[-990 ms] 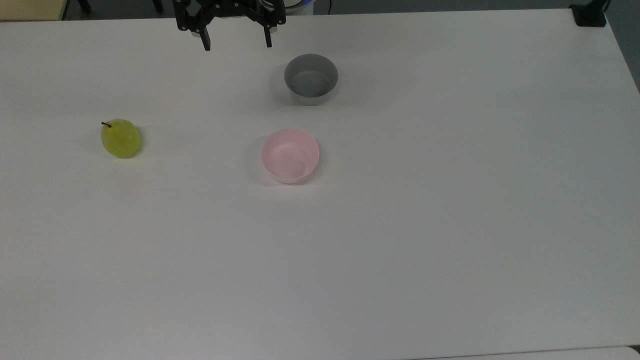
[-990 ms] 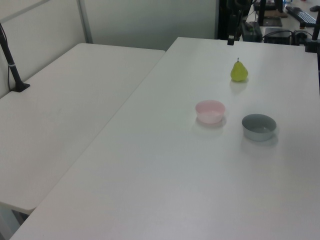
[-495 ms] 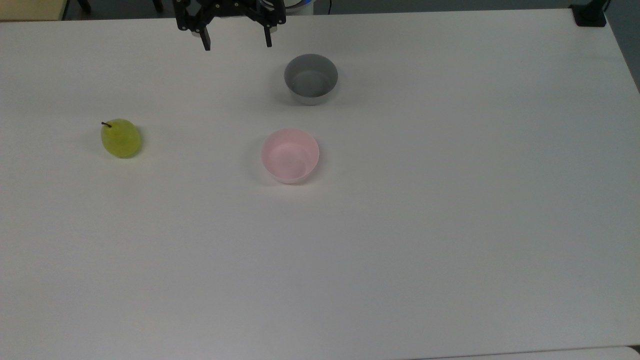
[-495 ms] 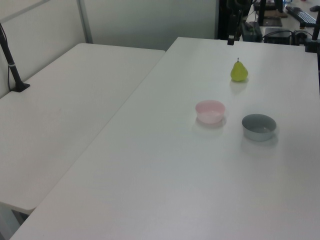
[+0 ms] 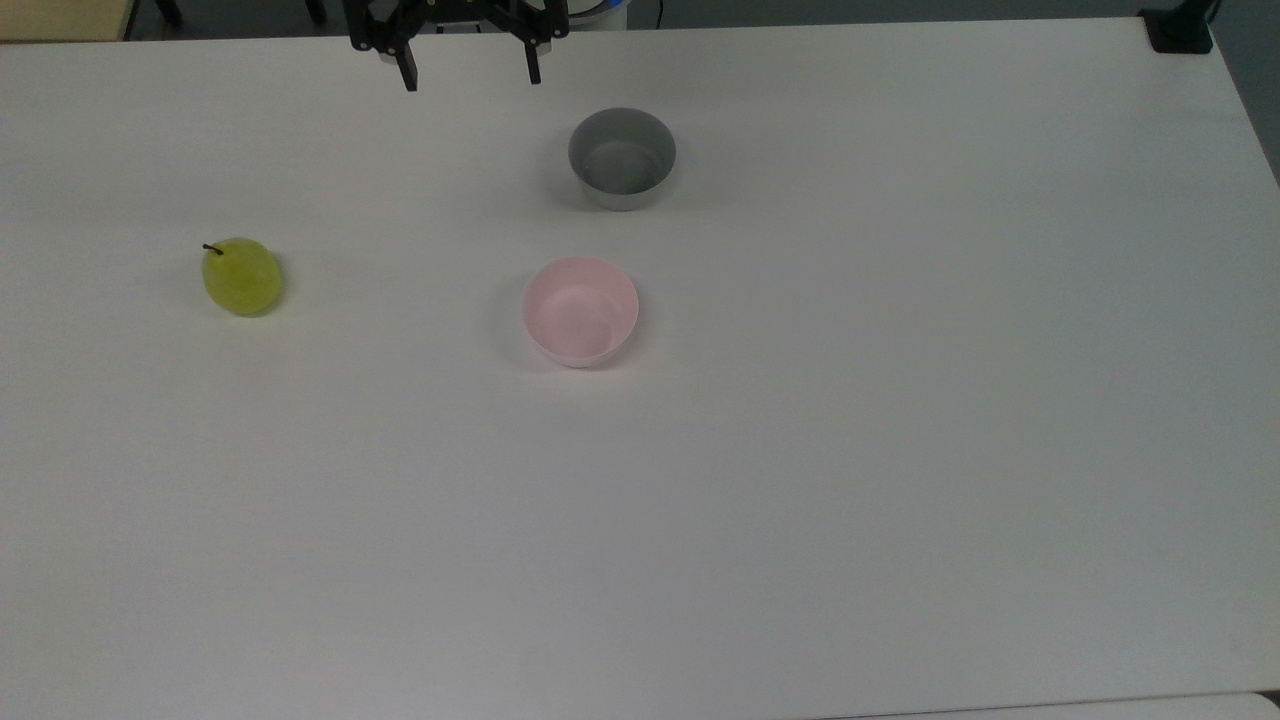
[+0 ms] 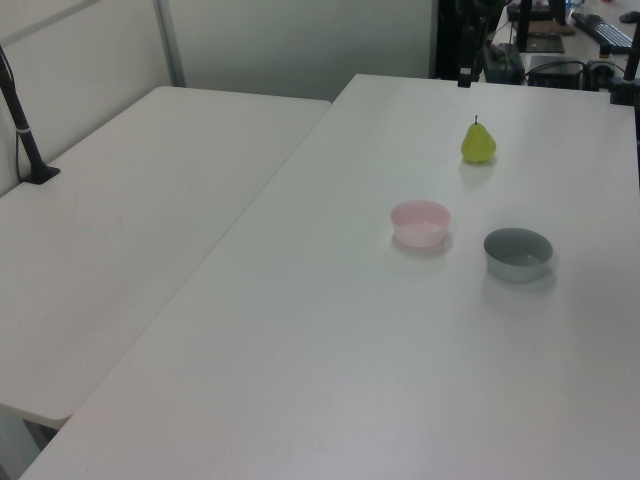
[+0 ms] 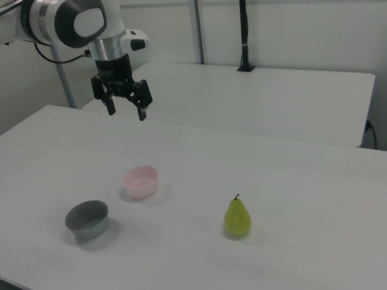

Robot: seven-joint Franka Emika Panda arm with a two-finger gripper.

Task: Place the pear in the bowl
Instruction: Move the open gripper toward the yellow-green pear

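Gripper hangs wide open and empty, its upper part cut off by the top view's edge; pear stands well apart from bowl.

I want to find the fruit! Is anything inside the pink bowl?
No, the pink bowl is empty; its whole inside shows from above. The pear stands apart on the table.

Yellow-green pear, pale pink bowl, grey bowl, white table
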